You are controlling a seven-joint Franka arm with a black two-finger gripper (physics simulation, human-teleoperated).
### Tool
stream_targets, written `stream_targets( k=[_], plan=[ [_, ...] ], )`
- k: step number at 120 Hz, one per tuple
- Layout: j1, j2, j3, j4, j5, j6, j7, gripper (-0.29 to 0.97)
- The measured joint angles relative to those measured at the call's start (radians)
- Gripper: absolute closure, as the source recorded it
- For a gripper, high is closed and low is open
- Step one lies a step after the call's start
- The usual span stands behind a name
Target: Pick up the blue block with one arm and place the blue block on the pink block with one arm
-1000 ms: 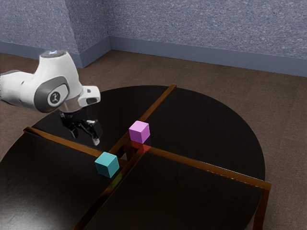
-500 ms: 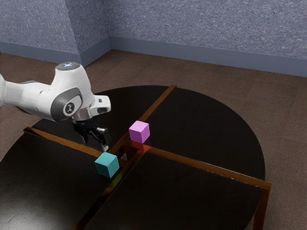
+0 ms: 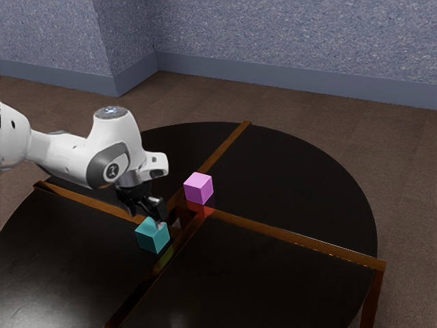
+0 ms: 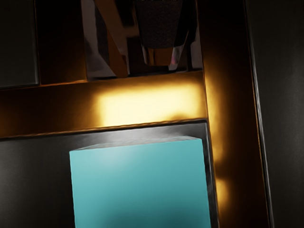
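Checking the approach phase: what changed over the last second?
The hand moved down and toward the exterior view's right, ending just above the blue block. Nothing was lifted. The blue block and the pink block stayed where they were on the table.

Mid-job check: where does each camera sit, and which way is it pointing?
Exterior view: beside and above the table, looking down across it; white arm comes in from the exterior view's left, gripper just above the blue block, pink block nearby.
Wrist view: on the hand, facing down at the blue block and wooden strips; what looks like one of the fingers shows.
Shared: the blue block and the strips crossing beside it.
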Motion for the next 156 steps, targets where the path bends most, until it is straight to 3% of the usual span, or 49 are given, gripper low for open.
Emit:
stream_targets(
  k=[156],
  plan=[
    [0.004,0.119,0.008,0.029,0.009,0.044,0.011,0.00]
  ],
)
